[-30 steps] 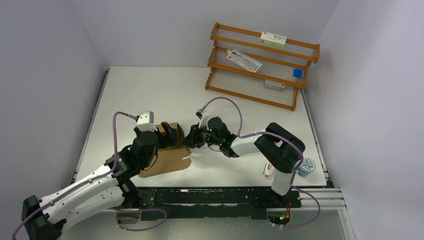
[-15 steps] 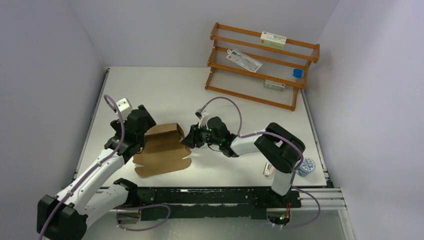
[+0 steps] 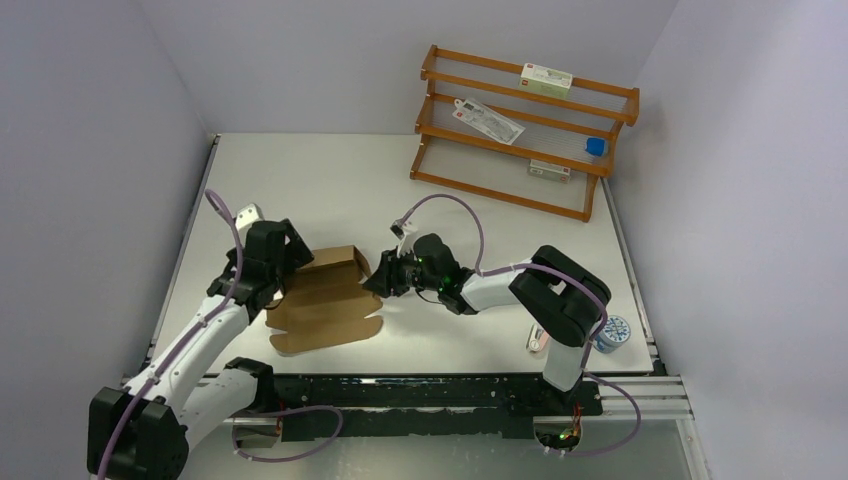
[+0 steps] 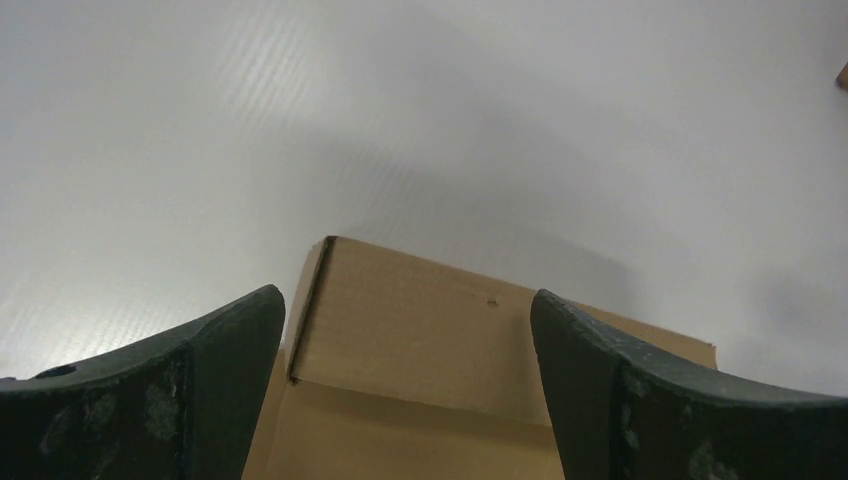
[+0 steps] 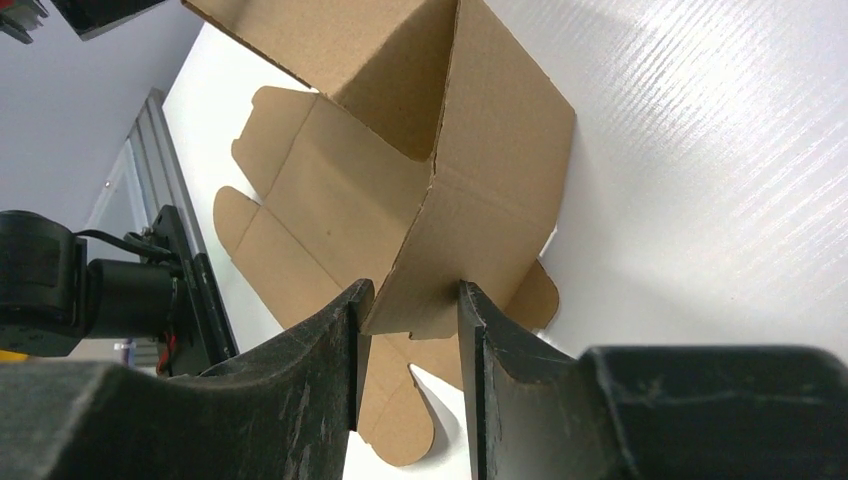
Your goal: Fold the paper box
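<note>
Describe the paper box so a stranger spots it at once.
On the white table, look between the left gripper and the right gripper. The paper box lies there: plain brown cardboard, flaps spread flat, unlike the printed packets on the wooden rack.

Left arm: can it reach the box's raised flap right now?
Probably yes. The left gripper is open just short of the box, raised flap lined up ahead, nothing in between. The right gripper pinches the other side wall.
</note>
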Tool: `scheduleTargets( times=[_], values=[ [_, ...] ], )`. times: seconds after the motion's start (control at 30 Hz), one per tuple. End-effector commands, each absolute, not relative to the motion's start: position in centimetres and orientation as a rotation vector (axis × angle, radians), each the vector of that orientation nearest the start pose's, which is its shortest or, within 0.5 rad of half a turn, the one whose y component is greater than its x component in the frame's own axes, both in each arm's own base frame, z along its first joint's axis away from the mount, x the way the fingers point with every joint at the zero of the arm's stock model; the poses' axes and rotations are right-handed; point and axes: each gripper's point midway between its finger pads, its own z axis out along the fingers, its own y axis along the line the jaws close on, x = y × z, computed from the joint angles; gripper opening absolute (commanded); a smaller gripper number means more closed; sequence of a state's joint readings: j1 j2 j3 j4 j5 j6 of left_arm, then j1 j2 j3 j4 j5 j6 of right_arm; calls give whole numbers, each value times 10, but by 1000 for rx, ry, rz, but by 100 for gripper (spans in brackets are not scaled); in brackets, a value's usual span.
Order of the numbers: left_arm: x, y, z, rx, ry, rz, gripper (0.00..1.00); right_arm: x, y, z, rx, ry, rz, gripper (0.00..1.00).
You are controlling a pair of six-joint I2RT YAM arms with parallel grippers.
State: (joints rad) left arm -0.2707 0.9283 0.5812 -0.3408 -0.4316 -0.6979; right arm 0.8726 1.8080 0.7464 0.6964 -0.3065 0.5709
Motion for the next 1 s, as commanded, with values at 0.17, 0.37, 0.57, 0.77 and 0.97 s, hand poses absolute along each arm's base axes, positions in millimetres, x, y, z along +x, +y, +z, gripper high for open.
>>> scheduleTargets(
  times=[0.17,0.37,0.57,0.77,0.97],
  values=[
    [283,-53,106,-574,2172,-188,94,247,408,92,-547,2017,1192,41],
    [275,-67,96,-528,2202,-286,91,254,410,98,-507,2021,1178,42],
    [268,-78,87,-497,2220,-366,89,263,408,90,-454,2042,1141,42],
    [266,-79,84,-477,2226,-373,89,258,408,92,-484,2009,1171,42],
    [266,-87,78,-447,2247,-412,87,262,408,105,-550,1896,1197,47]
  ],
)
